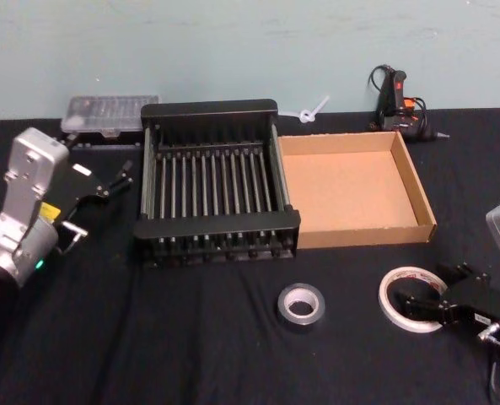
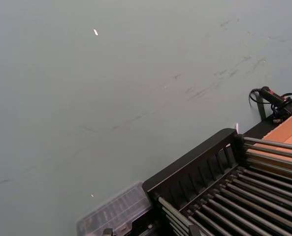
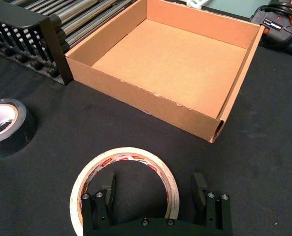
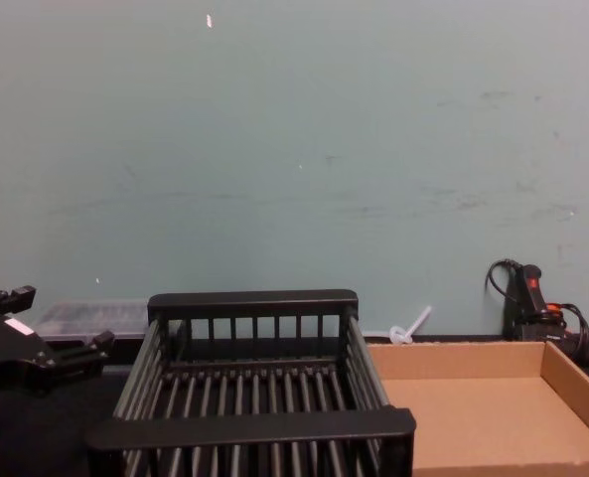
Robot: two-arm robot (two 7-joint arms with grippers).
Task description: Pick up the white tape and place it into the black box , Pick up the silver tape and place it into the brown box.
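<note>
Bystanders along the wall

A clear plastic case lies at the wall's foot on the black table; along the same wall, a white plastic piece and a black-and-orange glue gun with cord.

Light was even and soft, fairly dim, with a cool green cast off the wall. Shadows were faint on the black table. The silver tape carried a mild sheen. The clear case looked blurred in the left wrist view; elsewhere focus held.
</note>
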